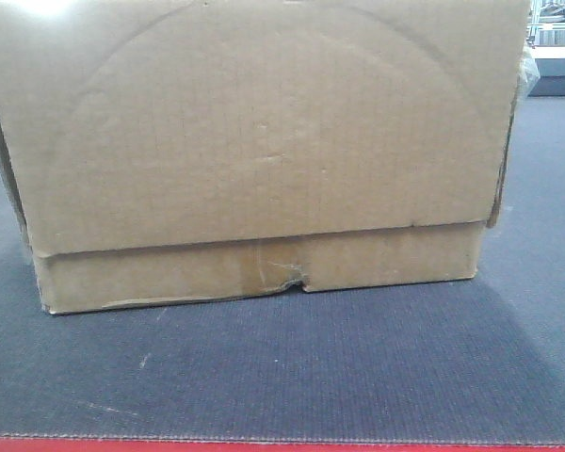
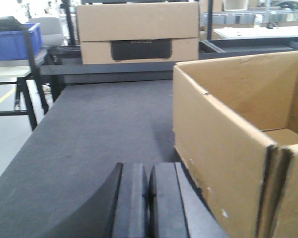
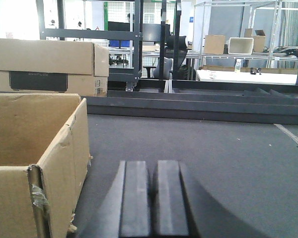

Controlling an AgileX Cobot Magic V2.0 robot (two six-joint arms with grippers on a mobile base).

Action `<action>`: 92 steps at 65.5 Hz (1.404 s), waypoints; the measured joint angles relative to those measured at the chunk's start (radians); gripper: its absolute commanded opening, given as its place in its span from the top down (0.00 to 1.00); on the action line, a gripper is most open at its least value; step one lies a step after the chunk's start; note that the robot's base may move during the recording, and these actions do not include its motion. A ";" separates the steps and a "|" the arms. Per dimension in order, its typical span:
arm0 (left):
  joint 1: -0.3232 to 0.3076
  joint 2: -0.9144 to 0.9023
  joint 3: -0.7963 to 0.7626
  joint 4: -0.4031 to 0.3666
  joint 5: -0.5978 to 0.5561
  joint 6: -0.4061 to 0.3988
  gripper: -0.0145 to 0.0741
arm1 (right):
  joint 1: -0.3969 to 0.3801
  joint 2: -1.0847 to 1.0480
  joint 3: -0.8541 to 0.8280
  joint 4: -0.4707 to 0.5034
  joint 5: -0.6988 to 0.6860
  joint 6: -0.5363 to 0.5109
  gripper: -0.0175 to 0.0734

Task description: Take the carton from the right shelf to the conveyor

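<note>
The brown carton [image 1: 264, 151] stands on the dark grey conveyor [image 1: 282, 367], whose red strip runs along its near edge. An arc crease marks its front face and its lower edge is torn. The carton's top is open. In the left wrist view the carton [image 2: 238, 144] is right of my left gripper [image 2: 149, 173], which is shut and empty just above the belt. In the right wrist view the carton [image 3: 39, 158] is left of my right gripper [image 3: 153, 171], also shut and empty. The right shelf is out of view.
A second cardboard box with a dark label [image 2: 137, 32] sits at the belt's far end, also seen in the right wrist view [image 3: 44, 67]. A blue bin [image 2: 15, 42] stands on a stand at the left. Racks and tables [image 3: 238, 59] lie beyond.
</note>
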 measured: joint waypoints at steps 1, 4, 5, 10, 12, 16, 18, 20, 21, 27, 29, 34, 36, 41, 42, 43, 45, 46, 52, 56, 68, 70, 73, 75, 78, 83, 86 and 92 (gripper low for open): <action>0.012 -0.007 0.012 -0.009 -0.002 0.007 0.84 | 0.000 0.000 0.000 0.000 0.000 0.000 0.88; 0.037 -0.032 0.041 -0.042 -0.018 0.019 0.84 | 0.000 0.000 0.000 0.000 0.000 0.000 0.88; 0.045 -0.039 0.052 -0.051 -0.028 0.024 0.84 | 0.000 0.000 0.000 0.000 0.000 0.000 0.88; 0.086 -0.087 0.129 -0.092 -0.082 0.055 0.84 | 0.000 0.000 0.000 0.000 0.000 0.000 0.88; 0.097 -0.105 0.159 -0.102 -0.108 0.061 0.84 | 0.000 0.000 0.000 0.000 0.000 0.000 0.88; 0.108 -0.137 0.220 -0.113 -0.175 0.065 0.84 | 0.000 0.000 0.000 0.000 -0.001 0.000 0.88; 0.110 -0.145 0.259 -0.117 -0.212 0.068 0.84 | 0.000 0.000 0.000 0.000 -0.001 0.000 0.88; 0.112 -0.147 0.298 -0.118 -0.243 0.071 0.84 | 0.000 -0.001 0.000 0.000 -0.003 0.000 0.88; 0.112 -0.147 0.313 -0.120 -0.258 0.070 0.84 | 0.000 -0.001 0.000 0.000 -0.003 0.000 0.88; 0.114 -0.148 0.386 -0.122 -0.327 0.072 0.84 | 0.000 -0.001 0.000 0.000 -0.003 0.000 0.88; 0.114 -0.149 0.393 -0.122 -0.329 0.072 0.84 | 0.000 -0.001 0.000 0.000 -0.003 0.000 0.88; 0.114 -0.149 0.398 -0.125 -0.329 0.072 0.84 | 0.000 -0.001 0.000 0.000 -0.003 0.000 0.88; 0.114 -0.149 0.399 -0.125 -0.329 0.072 0.84 | 0.000 -0.001 0.000 0.000 -0.003 0.000 0.88; 0.114 -0.149 0.399 -0.125 -0.332 0.074 0.84 | 0.000 -0.001 0.000 0.000 -0.003 0.000 0.88; 0.114 -0.149 0.401 -0.125 -0.333 0.074 0.84 | 0.000 -0.001 0.000 0.000 -0.003 0.000 0.88; 0.114 -0.149 0.400 -0.125 -0.333 0.074 0.84 | 0.000 -0.001 0.000 0.000 -0.003 0.000 0.88; 0.114 -0.149 0.400 -0.125 -0.336 0.074 0.84 | 0.000 -0.001 0.000 0.000 -0.003 0.000 0.88; 0.114 -0.149 0.402 -0.125 -0.336 0.074 0.84 | 0.000 -0.001 0.000 0.000 -0.003 0.000 0.88; 0.114 -0.149 0.402 -0.125 -0.340 0.074 0.84 | 0.000 -0.001 0.000 0.000 -0.003 0.000 0.88; 0.114 -0.149 0.402 -0.125 -0.340 0.075 0.84 | 0.000 -0.001 0.000 0.000 -0.003 0.000 0.88; 0.114 -0.149 0.402 -0.125 -0.342 0.081 0.84 | 0.000 -0.001 0.000 0.000 -0.003 0.000 0.88; 0.114 -0.149 0.402 -0.125 -0.342 0.081 0.84 | 0.000 -0.001 0.000 0.000 -0.003 0.000 0.88; 0.114 -0.149 0.402 -0.125 -0.342 0.081 0.84 | 0.000 -0.001 0.000 0.000 -0.003 0.000 0.88; 0.114 -0.149 0.402 -0.127 -0.342 0.081 0.84 | 0.000 -0.001 0.000 0.000 -0.003 0.000 0.88; 0.114 -0.149 0.402 -0.127 -0.342 0.081 0.84 | 0.000 -0.001 0.000 0.000 -0.003 0.000 0.88; 0.114 -0.149 0.402 -0.127 -0.342 0.081 0.84 | 0.000 -0.001 0.000 0.000 -0.003 0.000 0.88; 0.114 -0.149 0.402 -0.127 -0.342 0.081 0.84 | 0.000 -0.001 0.000 0.000 -0.003 0.000 0.88; 0.114 -0.149 0.402 -0.127 -0.342 0.081 0.84 | 0.000 -0.001 0.000 0.000 -0.003 0.000 0.88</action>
